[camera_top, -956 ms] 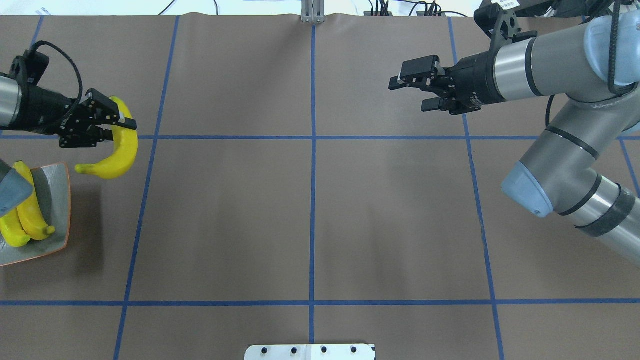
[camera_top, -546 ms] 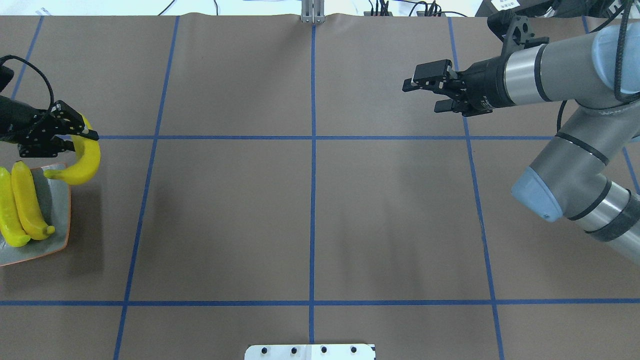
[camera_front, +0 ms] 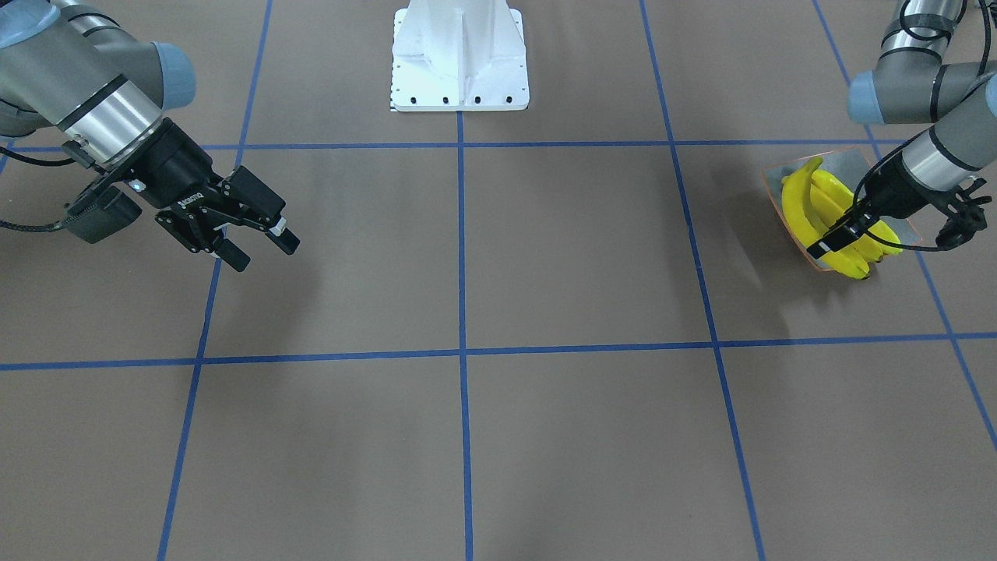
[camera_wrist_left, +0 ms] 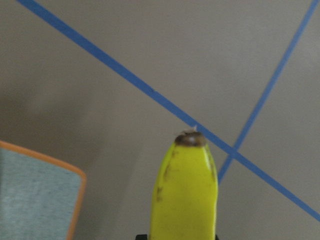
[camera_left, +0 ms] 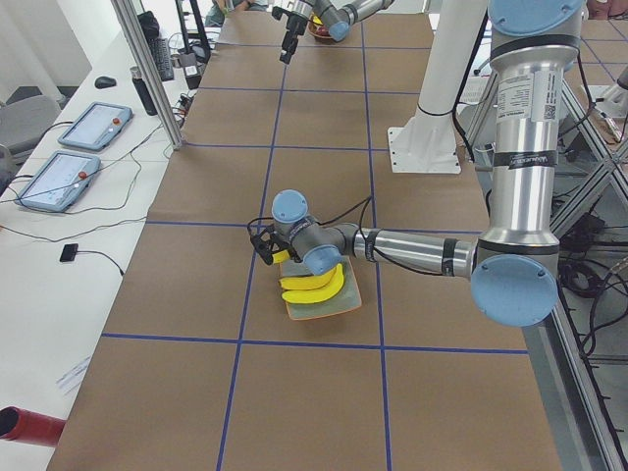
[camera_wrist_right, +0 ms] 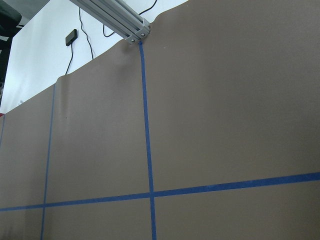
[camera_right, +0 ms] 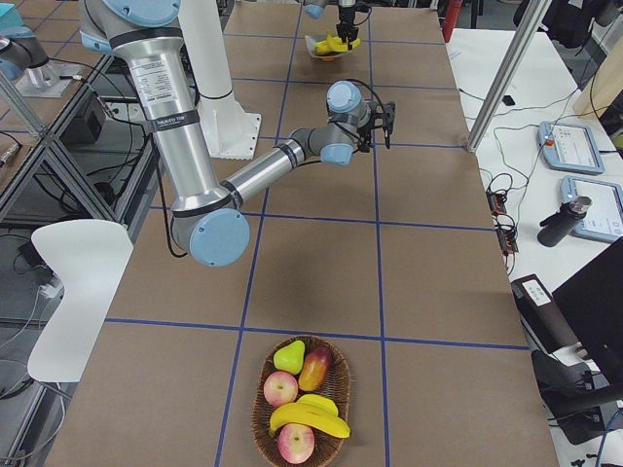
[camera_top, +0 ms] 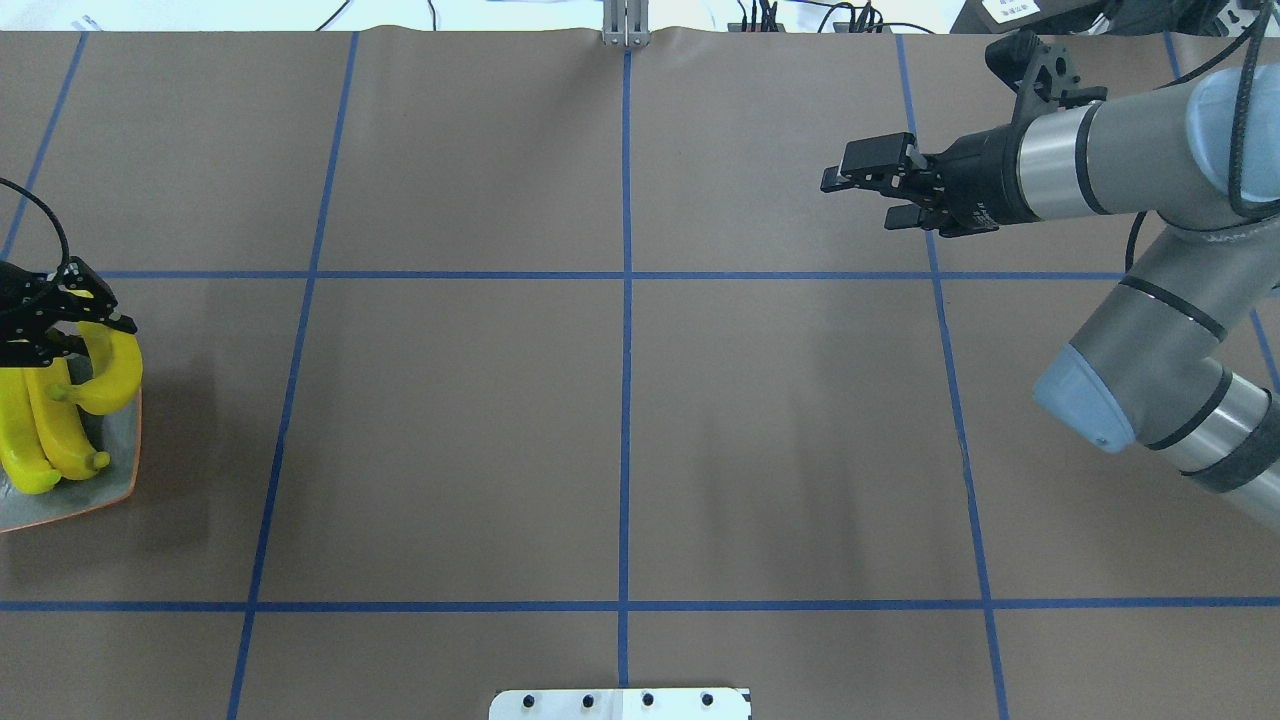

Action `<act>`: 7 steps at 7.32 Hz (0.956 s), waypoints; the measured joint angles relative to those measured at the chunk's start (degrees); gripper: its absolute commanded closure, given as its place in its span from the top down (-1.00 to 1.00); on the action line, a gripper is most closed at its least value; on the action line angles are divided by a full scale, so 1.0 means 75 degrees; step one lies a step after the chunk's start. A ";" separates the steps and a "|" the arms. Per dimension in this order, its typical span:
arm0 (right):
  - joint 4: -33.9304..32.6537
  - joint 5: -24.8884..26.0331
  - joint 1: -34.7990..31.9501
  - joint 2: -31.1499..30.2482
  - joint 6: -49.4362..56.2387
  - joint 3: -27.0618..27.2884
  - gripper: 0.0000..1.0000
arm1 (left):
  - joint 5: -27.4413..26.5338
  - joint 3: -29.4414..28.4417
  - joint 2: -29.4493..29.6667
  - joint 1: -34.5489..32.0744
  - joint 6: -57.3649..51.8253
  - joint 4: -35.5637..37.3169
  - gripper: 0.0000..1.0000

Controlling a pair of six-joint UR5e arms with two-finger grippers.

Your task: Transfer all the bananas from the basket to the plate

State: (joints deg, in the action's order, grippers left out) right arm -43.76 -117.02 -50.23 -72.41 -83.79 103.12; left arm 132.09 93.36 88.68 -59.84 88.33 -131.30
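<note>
While left end effector (camera_top: 98, 338) clamps banana (camera_top: 115, 385), we judge plate (camera_top: 92, 496) lies just beneath (right end effector (camera_top: 858, 202) gapes empty, well apart).

table (camera_top: 450, 450): brown, blue grid | chair (camera_right: 83, 263): grey (beside the table)

Bright yellow bananas (camera_top: 55, 440), grey-green plate (camera_top: 90, 497) with orange rim, brown table (camera_top: 450, 430) crossed by blue lines
</note>
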 measured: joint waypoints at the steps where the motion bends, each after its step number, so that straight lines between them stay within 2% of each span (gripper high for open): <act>1: -0.0001 0.0056 0.0003 -0.0023 0.0026 -0.0001 1.00 | -0.0332 0.0175 -0.0012 0.0153 -0.0311 0.0580 -1.00; 3: -0.0001 0.0103 0.0013 -0.0028 0.0037 -0.0003 1.00 | -0.0711 0.0795 -0.0070 0.0259 -0.1353 0.1984 -1.00; 4: -0.0002 0.0108 0.0016 -0.0023 0.0038 -0.0006 1.00 | -0.0796 0.0981 -0.0173 0.0246 -0.1757 0.2363 -1.00; 7: -0.0001 0.0111 0.0016 -0.0033 0.0041 0.0014 1.00 | -0.1222 0.1083 -0.0355 0.0332 -0.2017 0.2611 -1.00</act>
State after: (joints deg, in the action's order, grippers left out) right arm -43.77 -116.19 -50.11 -72.66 -83.47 103.23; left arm 122.93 101.48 86.02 -57.34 73.20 -111.72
